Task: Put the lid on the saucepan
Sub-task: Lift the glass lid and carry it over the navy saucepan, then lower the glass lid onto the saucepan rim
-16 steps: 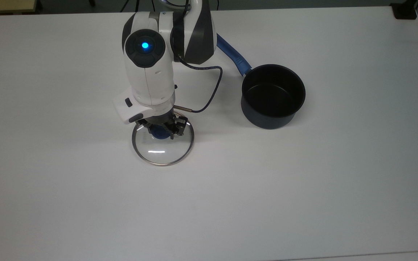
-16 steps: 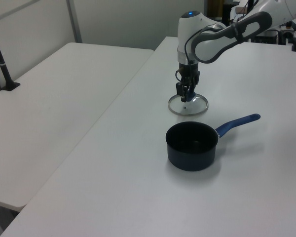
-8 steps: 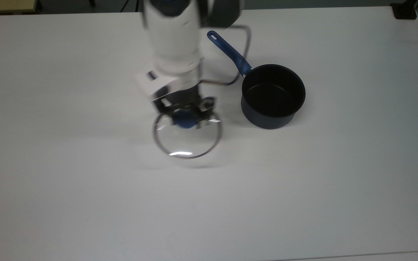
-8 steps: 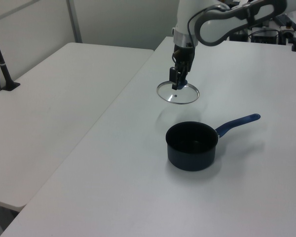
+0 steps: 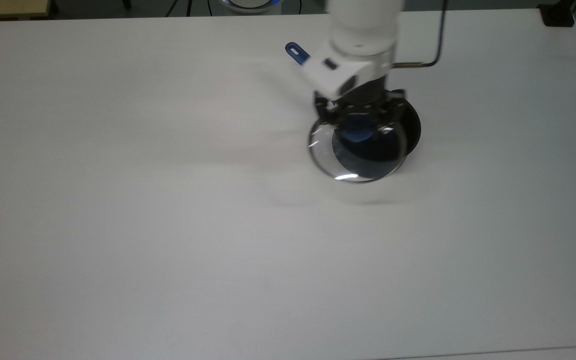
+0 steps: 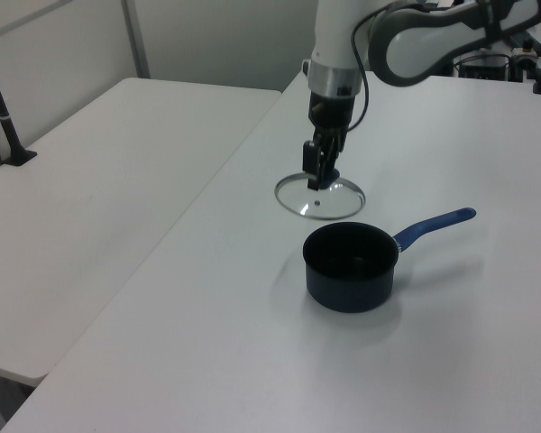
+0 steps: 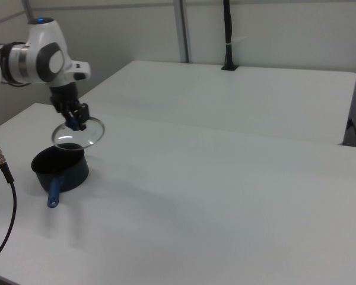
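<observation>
Gripping the lid by its knob, the gripper held it airborne near the saucepan, not yet seated.

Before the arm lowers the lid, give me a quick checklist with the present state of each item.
1. Gripper shut on the blue knob of the lid: ok.
2. Lid clear of the table, held in the air: ok.
3. Saucepan upright and empty inside: ok.
4. Lid centred over the saucepan: not ok; in the top view it overlaps the rim only partly, offset toward the top view's left.
5. Lid level: cannot tell.
6. Saucepan handle out of the arm's way: ok in the left view.
</observation>
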Robot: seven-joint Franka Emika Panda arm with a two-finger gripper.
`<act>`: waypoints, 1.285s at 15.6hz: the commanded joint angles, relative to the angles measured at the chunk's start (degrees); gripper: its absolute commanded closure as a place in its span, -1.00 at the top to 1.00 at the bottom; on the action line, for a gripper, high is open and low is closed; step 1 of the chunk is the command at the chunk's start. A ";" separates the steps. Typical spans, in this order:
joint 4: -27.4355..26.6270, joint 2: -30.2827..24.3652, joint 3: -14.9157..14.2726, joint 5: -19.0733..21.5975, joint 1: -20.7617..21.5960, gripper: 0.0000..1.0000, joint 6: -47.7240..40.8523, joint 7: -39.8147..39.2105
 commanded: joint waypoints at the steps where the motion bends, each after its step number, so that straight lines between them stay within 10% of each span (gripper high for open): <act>1: -0.81 -0.76 -0.57 -0.05 4.89 -0.46 -2.48 1.85; 13: -6.44 -2.17 -0.65 -3.83 8.16 -0.36 -2.04 3.18; 14: -6.70 -2.17 -0.65 -3.83 8.16 -0.11 -2.04 3.18; 15: -7.05 -2.17 -0.65 -3.83 8.16 0.99 -2.04 3.26; 20: -6.61 -4.27 -0.65 -3.74 7.54 1.00 -3.01 3.88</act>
